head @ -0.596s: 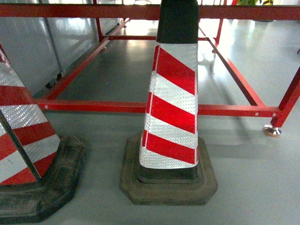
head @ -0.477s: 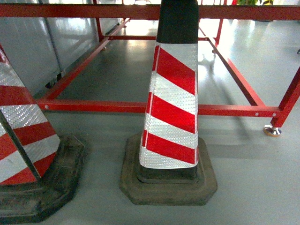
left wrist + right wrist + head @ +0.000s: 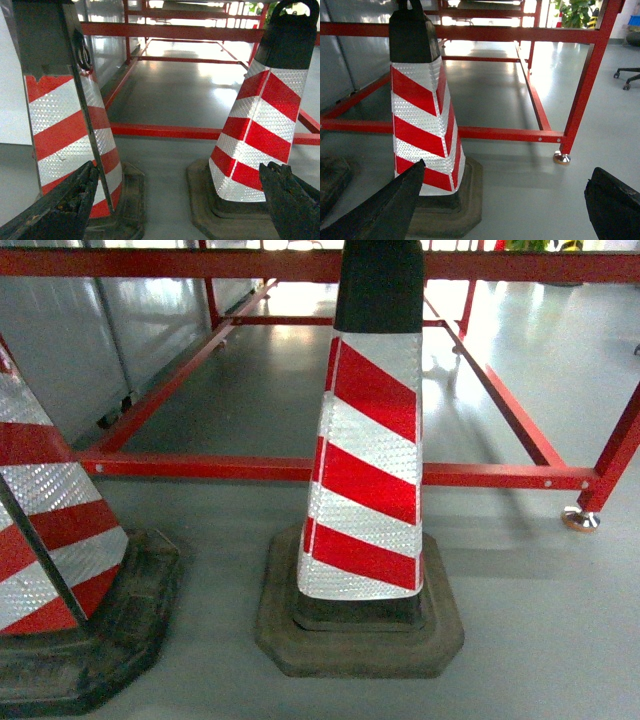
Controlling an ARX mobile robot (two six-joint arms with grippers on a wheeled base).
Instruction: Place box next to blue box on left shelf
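A red-and-white striped cone with a black top stands on a dark square base on the grey floor, filling the middle of the head view. A second striped cone stands to its left, cut off by the frame edge. Behind both runs a red steel frame of low bars, with a metal foot at its right corner. Grey panels line the far left. The left gripper shows its two dark fingers spread wide at the bottom corners of its wrist view, nothing between them, with the two cones ahead. The right gripper is likewise spread wide and empty, the central cone just ahead of its left finger. A green plant and a chair base sit far back on the right. Neither the box nor the shelf appears in any view.
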